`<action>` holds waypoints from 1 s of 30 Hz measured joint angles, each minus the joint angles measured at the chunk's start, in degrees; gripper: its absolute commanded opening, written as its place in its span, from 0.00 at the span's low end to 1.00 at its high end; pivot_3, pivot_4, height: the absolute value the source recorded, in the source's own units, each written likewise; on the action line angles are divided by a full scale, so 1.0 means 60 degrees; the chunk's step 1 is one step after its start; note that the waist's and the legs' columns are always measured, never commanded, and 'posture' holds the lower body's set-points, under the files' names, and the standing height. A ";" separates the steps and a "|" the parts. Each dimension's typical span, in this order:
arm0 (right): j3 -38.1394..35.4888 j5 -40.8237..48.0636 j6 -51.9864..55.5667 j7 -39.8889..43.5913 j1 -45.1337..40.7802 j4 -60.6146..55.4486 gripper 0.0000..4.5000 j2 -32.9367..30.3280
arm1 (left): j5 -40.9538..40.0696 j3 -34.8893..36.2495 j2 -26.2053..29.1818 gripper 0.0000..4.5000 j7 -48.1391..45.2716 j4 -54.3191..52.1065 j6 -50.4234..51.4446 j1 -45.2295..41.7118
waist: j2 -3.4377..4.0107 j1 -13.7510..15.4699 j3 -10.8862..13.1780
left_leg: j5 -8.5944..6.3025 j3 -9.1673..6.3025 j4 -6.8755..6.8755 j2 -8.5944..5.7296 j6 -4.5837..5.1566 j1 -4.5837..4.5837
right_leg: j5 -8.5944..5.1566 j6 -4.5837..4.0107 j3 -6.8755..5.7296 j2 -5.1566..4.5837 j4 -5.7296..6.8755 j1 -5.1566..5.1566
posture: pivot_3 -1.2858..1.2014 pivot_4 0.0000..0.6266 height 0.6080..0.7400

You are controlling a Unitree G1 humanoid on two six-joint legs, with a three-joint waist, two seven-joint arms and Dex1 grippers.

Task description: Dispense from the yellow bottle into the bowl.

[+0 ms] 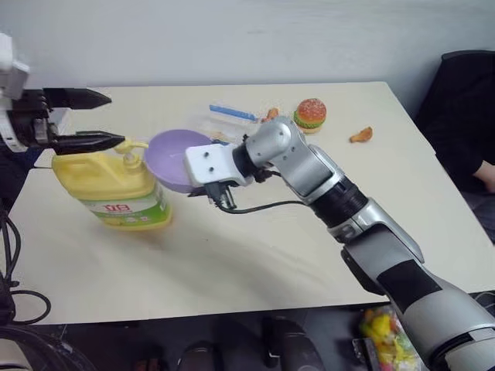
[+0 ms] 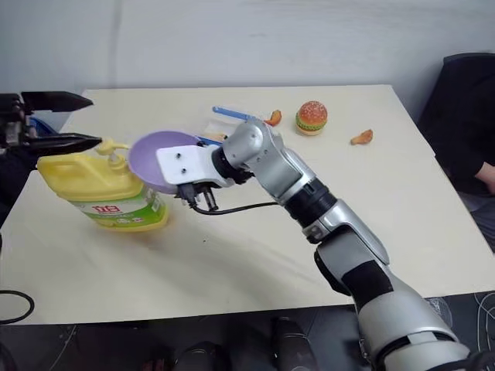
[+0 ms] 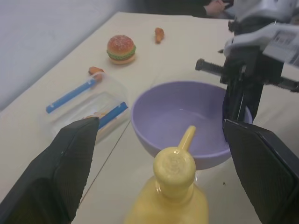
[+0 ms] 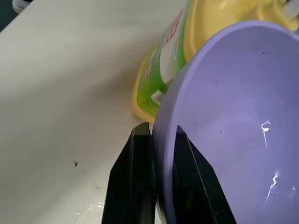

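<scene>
Right gripper [image 4: 159, 172]: clamped on the rim of the bowl [image 1: 179, 158], which it holds tilted just beside the yellow bottle [image 1: 108, 185], at the bottle's 3 o'clock. Left gripper [image 1: 104, 120]: fingers spread wide, hovering over the bottle's pump. Table [image 1: 255, 255]: cream. Clear box [image 3: 88, 105] with blue clips: behind the bowl, 12 o'clock. Toy burger [image 1: 311, 114]: farther off, 1 o'clock.

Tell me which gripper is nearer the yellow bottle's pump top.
Left. The left gripper hangs open just above the yellow bottle's pump top. The right gripper is beside it, shut on the bowl rim.
</scene>
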 measured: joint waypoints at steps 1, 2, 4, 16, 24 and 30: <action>0.0000 -0.0011 -0.0080 0.0067 -0.0180 0.0183 0.02 0.0037 | 0.0098 -0.0059 -0.0046 1.00 -0.0011 0.0085 -0.0125 -0.0006 | 0.0000 -0.0014 0.0000 | -0.0001 -0.0002 0.0000 0.0002 -0.0002 0.0001 | -0.0002 -0.0003 -0.0002 0.0001 0.0001 0.0000 | 0.52 0.24 1.00; 0.0000 -0.0123 -0.0189 0.0089 -0.0365 0.0504 0.02 0.0114 | 0.0173 -0.0109 -0.0110 1.00 -0.0006 0.0253 -0.0218 -0.0088 | 0.0000 -0.0038 0.0000 | -0.0001 0.0000 -0.0001 0.0002 -0.0003 0.0003 | -0.0002 -0.0004 -0.0002 0.0001 0.0002 0.0000 | 0.52 0.24 1.00; 0.0000 -0.0321 -0.0369 0.0072 -0.0675 0.1167 0.02 0.0331 | 0.0216 -0.0112 -0.0181 1.00 0.0000 0.0466 -0.0275 -0.0215 | 0.0000 -0.0100 0.0000 | 0.0000 -0.0002 -0.0005 0.0007 -0.0006 0.0003 | -0.0005 -0.0009 -0.0006 0.0002 0.0003 -0.0002 | 0.52 0.24 1.00; -0.0080 -0.0712 -0.1280 -0.0014 -0.1371 0.3131 0.01 0.0930 | -0.0241 0.0518 -0.0053 0.55 -0.0467 0.0689 0.0370 -0.0275 | 0.0000 -0.0388 0.0000 | 0.0000 -0.0022 -0.0013 0.0020 -0.0007 -0.0002 | -0.0008 -0.0013 -0.0009 -0.0008 0.0007 -0.0013 | 0.52 0.24 1.00; -0.0115 -0.0726 -0.1282 0.0077 -0.1368 0.3163 0.01 0.0923 | -0.0171 0.0670 0.0500 0.01 -0.0897 0.0490 0.0231 0.0806 | 0.0001 -0.0498 0.0000 | 0.0000 -0.0044 -0.0015 0.0027 -0.0007 -0.0002 | -0.0009 -0.0015 -0.0007 -0.0019 0.0012 -0.0017 | 0.52 0.24 1.00; -0.0336 -0.0703 -0.1162 0.0280 -0.1369 0.3133 0.01 0.1067 | -0.0052 0.0637 0.0494 0.01 -0.0886 0.0228 -0.0004 0.1027 | 0.0001 -0.0494 0.0000 | 0.0000 -0.0043 -0.0014 0.0027 -0.0007 -0.0004 | -0.0010 -0.0016 -0.0008 -0.0024 0.0015 -0.0018 | 0.52 0.24 1.00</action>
